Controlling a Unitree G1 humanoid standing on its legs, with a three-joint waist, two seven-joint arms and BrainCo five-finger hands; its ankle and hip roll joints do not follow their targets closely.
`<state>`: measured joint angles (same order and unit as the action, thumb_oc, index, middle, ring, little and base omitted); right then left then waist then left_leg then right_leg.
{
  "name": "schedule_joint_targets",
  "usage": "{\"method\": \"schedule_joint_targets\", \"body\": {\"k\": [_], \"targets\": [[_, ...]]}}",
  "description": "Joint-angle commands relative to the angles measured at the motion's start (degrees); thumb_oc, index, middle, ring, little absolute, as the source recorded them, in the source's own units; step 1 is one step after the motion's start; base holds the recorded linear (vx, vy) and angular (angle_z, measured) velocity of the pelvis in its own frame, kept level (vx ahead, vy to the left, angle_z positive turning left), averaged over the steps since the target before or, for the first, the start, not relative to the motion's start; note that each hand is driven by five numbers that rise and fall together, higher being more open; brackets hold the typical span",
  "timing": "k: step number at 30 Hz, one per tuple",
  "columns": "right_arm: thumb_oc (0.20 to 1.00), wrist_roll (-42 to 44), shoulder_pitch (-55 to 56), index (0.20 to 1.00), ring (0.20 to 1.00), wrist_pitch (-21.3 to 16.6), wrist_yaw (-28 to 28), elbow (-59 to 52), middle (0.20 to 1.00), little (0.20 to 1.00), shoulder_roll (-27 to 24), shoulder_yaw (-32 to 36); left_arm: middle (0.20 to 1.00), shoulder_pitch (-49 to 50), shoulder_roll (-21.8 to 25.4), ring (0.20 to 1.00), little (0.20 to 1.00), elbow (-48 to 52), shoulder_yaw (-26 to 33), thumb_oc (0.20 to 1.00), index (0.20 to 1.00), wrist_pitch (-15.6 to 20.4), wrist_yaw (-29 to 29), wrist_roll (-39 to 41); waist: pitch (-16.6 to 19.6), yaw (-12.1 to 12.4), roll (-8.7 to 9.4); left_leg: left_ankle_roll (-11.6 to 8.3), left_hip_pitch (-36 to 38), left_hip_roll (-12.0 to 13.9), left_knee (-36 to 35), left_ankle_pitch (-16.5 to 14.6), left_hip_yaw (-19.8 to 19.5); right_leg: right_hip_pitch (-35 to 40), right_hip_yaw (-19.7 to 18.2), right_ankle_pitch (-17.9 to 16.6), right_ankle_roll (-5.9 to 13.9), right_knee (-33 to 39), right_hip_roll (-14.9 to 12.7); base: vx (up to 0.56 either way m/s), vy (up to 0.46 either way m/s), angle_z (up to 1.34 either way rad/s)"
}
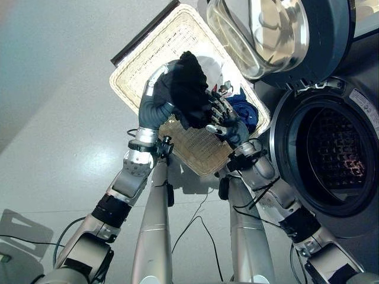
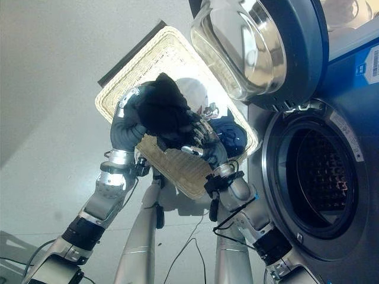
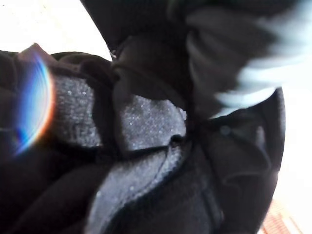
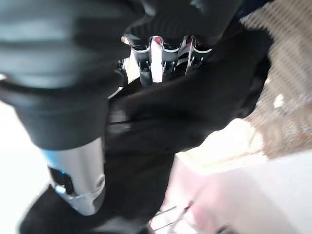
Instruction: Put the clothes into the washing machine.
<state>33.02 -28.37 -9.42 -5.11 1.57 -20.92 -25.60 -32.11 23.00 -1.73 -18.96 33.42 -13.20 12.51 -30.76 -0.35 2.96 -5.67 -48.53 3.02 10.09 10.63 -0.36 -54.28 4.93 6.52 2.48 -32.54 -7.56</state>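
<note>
I've got the black garment bunched above the wicker basket, both arms raised to it. It looks soft, light and floppy, so I'd hold it by the thick middle. My right hand is open against the cloth from four o'clock; my left hand is buried, grip unreadable. At three o'clock beyond, the washing machine drum gapes open.

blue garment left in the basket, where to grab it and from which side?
Take the blue garment at its bunched top, coming from above: it lies crumpled in the wicker basket corner nearest the washing machine, with the rim close beside it.
</note>
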Motion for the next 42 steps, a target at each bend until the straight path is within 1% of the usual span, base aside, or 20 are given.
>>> {"method": "schedule_joint_targets", "body": {"k": [1, 2, 4, 7, 10, 13, 19, 22, 23, 25, 26, 29, 30, 33, 34, 37, 38, 39, 40, 42], "targets": [[1.000, -9.28, -1.89, 1.000, 1.000, -1.94, -4.24, -1.95, 1.000, 1.000, -1.01, -0.43, 0.200, -2.75, -2.70, 0.200, 0.200, 9.41, 0.98, 0.200, 0.200, 6.73, 3.14, 2.48, 0.97, 0.15, -2.11, 0.72, -0.02, -4.50, 3.63, -5.38, -0.19, 4.18, 2.64, -12.77, 5.10, 16.42, 2.32, 0.00, 0.001, 0.04], [1.000, -9.81, -2.12, 1.000, 1.000, -2.04, -4.59, -1.64, 1.000, 1.000, -1.03, -0.46, 0.200, -2.86, -2.92, 0.200, 0.200, 9.64, 0.96, 0.200, 0.200, 6.59, 3.45, 2.71, 0.97, 0.17, -2.18, 0.71, -0.05, -4.51, 3.64, -5.36, -0.17, 4.18, 2.65, -12.77, 5.09, 16.43, 2.31, 0.00, 0.000, 0.00], [1.000, -15.18, -3.49, 1.000, 1.000, -1.61, -6.20, -0.61, 1.000, 1.000, -1.16, -0.43, 0.200, -3.36, -3.76, 0.200, 0.200, 10.47, 0.93, 0.200, 0.200, 6.00, 5.65, 5.03, 0.97, 0.35, -2.37, 0.73, 0.04, -4.76, 3.61, -5.38, -0.35, 4.24, 2.77, -12.79, 5.08, 16.41, 2.25, 0.00, 0.000, 0.00], [1.000, -18.56, -5.16, 1.000, 1.000, -0.74, -8.39, 0.57, 1.000, 1.000, -1.16, -0.81, 0.200, -3.94, -4.79, 0.200, 0.200, 11.03, 0.79, 0.200, 0.200, 5.31, 7.55, 7.15, 0.97, 0.52, -2.61, 0.82, -0.01, -4.96, 3.77, -5.40, -0.47, 4.08, 2.85, -12.82, 5.03, 16.25, 2.20, 0.00, 0.000, 0.00], [1.000, -18.38, -6.84, 1.000, 1.000, -0.03, -10.04, 1.88, 1.000, 1.000, -0.78, -0.72, 0.200, -4.34, -5.94, 0.200, 0.200, 11.93, 0.69, 0.200, 0.200, 4.35, 10.60, 9.84, 0.97, 0.75, -2.80, 0.90, 0.21, -5.11, 3.71, -5.41, -0.45, 4.25, 3.01, -12.87, 5.01, 16.30, 2.20, 0.00, 0.000, 0.00], [1.000, -17.99, -8.13, 1.000, 1.000, 0.02, -11.25, 2.63, 1.000, 1.000, 0.13, -1.00, 0.200, -4.96, -6.71, 0.200, 0.200, 12.23, 0.13, 0.200, 0.200, 2.99, 11.97, 11.28, 0.97, 0.94, -2.95, 0.91, 0.41, -5.25, 3.57, -5.35, -0.50, 4.44, 3.25, -12.92, 4.98, 16.41, 2.17, -0.01, -0.012, 0.04], [1.000, -14.61, -10.49, 1.000, 1.000, 0.86, -10.21, 3.05, 1.000, 1.000, 1.80, -1.27, 0.200, -5.86, -7.73, 0.200, 0.200, 12.12, -0.75, 0.200, 0.200, 0.79, 13.69, 12.73, 0.97, 1.21, -3.09, 0.94, 0.65, -5.43, 3.28, -5.19, -0.50, 4.62, 3.55, -13.16, 4.93, 16.79, 2.13, 0.00, 0.000, 0.00], [1.000, -11.08, -11.15, 1.000, 1.000, 0.61, -7.90, 3.07, 1.000, 1.000, 2.20, -1.57, 0.200, -6.09, -7.95, 0.200, 0.200, 12.18, -1.09, 0.200, 0.200, 0.35, 13.46, 12.11, 0.97, 1.34, -3.14, 0.96, 0.63, -5.48, 3.29, -5.14, -0.46, 4.65, 3.70, -13.19, 4.84, 16.91, 2.09, 0.00, 0.000, 0.00], [1.000, -7.25, -11.36, 1.000, 1.000, 0.58, -5.72, 2.80, 1.000, 1.000, 2.47, -1.74, 0.200, -6.25, -7.96, 0.200, 0.200, 12.06, -1.24, 0.200, 0.200, 0.31, 13.04, 11.21, 0.97, 1.41, -3.17, 0.96, 0.61, -5.46, 3.26, -5.10, -0.46, 4.59, 3.78, -13.16, 4.84, 16.84, 2.05, 0.00, 0.000, 0.00], [1.000, -7.25, -11.36, 1.000, 1.000, 0.58, -5.72, 2.80, 1.000, 1.000, 2.47, -1.74, 0.200, -6.25, -7.96, 0.200, 0.200, 12.06, -1.24, 0.200, 0.200, 0.31, 13.04, 11.21, 0.97, 1.41, -3.17, 0.96, 0.61, -5.46, 3.26, -5.10, -0.46, 4.59, 3.78, -13.16, 4.84, 16.84, 2.05, 0.00, 0.000, 0.00], [1.000, -1.81, -11.39, 1.000, 1.000, 0.54, -2.45, 2.45, 1.000, 1.000, 2.79, -1.80, 0.200, -6.37, -7.66, 0.200, 0.200, 11.87, -1.41, 0.200, 0.200, 0.32, 12.55, 10.47, 0.97, 1.50, -3.16, 0.94, 0.65, -5.46, 3.33, -5.12, -0.51, 4.62, 3.92, -13.13, 4.84, 16.78, 1.95, 0.00, 0.000, 0.00], [1.000, -1.81, -11.39, 1.000, 1.000, 0.54, -2.45, 2.45, 1.000, 1.000, 2.79, -1.80, 0.200, -6.37, -7.66, 0.200, 0.200, 11.87, -1.41, 0.200, 0.200, 0.32, 12.55, 10.47, 0.97, 1.50, -3.16, 0.94, 0.65, -5.46, 3.33, -5.12, -0.51, 4.62, 3.92, -13.13, 4.84, 16.78, 1.95, 0.00, -0.011, 0.00], [1.000, 12.32, -10.89, 1.000, 1.000, 1.15, 8.58, 1.02, 1.000, 1.000, 3.84, -2.20, 0.200, -6.48, -6.30, 0.200, 0.200, 10.65, -1.28, 0.200, 0.200, 1.12, 9.53, 5.80, 0.97, 1.84, -3.05, 0.87, 0.74, -5.56, 3.50, -5.06, -0.86, 4.73, 4.33, -13.15, 4.83, 16.70, 1.79, 0.00, -0.034, 0.01], [1.000, 12.32, -10.89, 1.000, 1.000, 1.15, 8.58, 1.02, 1.000, 1.000, 3.84, -2.20, 0.200, -6.48, -6.30, 0.200, 0.200, 10.65, -1.28, 0.200, 0.200, 1.12, 9.53, 5.80, 0.97, 1.84, -3.05, 0.87, 0.74, -5.56, 3.50, -5.06, -0.86, 4.73, 4.33, -13.15, 4.83, 16.70, 1.79, 0.00, -0.022, 0.02], [1.000, 20.46, -10.18, 1.000, 1.000, 1.79, 15.30, -1.26, 1.000, 1.000, 3.58, -1.85, 0.200, -6.44, -4.40, 0.200, 0.200, 9.64, -0.71, 0.200, 0.200, 2.03, 6.37, 0.43, 0.97, 1.97, -2.75, 0.82, 0.50, -5.52, 3.80, -5.11, -1.02, 4.58, 4.59, -13.16, 4.90, 16.63, 1.68, 0.00, -0.031, 0.04], [1.000, 20.46, -10.18, 1.000, 1.000, 1.79, 15.30, -1.26, 1.000, 1.000, 3.58, -1.85, 0.200, -6.44, -4.40, 0.200, 0.200, 9.64, -0.71, 0.200, 0.200, 2.03, 6.37, 0.43, 0.97, 1.97, -2.75, 0.82, 0.50, -5.52, 3.80, -5.11, -1.02, 4.58, 4.59, -13.16, 4.90, 16.63, 1.68, 0.00, -0.018, 0.04], [1.000, 23.96, -8.71, 1.000, 1.000, 0.95, 19.14, -3.99, 1.000, 1.000, 2.87, -0.82, 0.200, -6.15, -2.16, 0.200, 0.200, 9.29, 0.00, 0.200, 0.200, 2.68, 3.39, -3.59, 0.97, 1.81, -2.45, 0.74, 0.34, -5.19, 3.84, -5.21, -0.96, 4.37, 4.61, -13.26, 5.06, 16.66, 1.66, 0.00, -0.023, 0.07], [1.000, 23.96, -8.71, 1.000, 1.000, 0.95, 19.14, -3.99, 1.000, 1.000, 2.87, -0.82, 0.200, -6.15, -2.16, 0.200, 0.200, 9.29, 0.00, 0.200, 0.200, 2.68, 3.39, -3.59, 0.97, 1.81, -2.45, 0.74, 0.34, -5.19, 3.84, -5.21, -0.96, 4.37, 4.61, -13.26, 5.06, 16.66, 1.66, 0.00, -0.036, 0.16], [1.000, 26.27, -6.38, 1.000, 1.000, -0.98, 21.58, -7.07, 1.000, 1.000, 2.34, 1.57, 0.200, -5.58, -0.15, 0.200, 0.200, 8.87, 1.05, 0.200, 0.200, 3.15, -1.23, -9.07, 0.97, 1.37, -2.04, 0.71, 0.00, -4.90, 3.71, -5.35, -0.78, 3.95, 4.41, -13.37, 5.25, 16.83, 1.77, 0.00, -0.013, 0.09], [1.000, 26.90, -5.97, 1.000, 1.000, -1.16, 22.10, -7.72, 1.000, 1.000, 2.23, 2.07, 0.200, -5.49, 0.28, 0.200, 0.200, 8.70, 1.11, 0.200, 0.200, 3.20, -2.31, -10.28, 0.97, 1.25, -1.99, 0.69, -0.17, -4.76, 3.75, -5.38, -0.69, 3.73, 4.33, -13.38, 5.29, 16.76, 1.77, 0.00, -0.006, 0.04]]}}
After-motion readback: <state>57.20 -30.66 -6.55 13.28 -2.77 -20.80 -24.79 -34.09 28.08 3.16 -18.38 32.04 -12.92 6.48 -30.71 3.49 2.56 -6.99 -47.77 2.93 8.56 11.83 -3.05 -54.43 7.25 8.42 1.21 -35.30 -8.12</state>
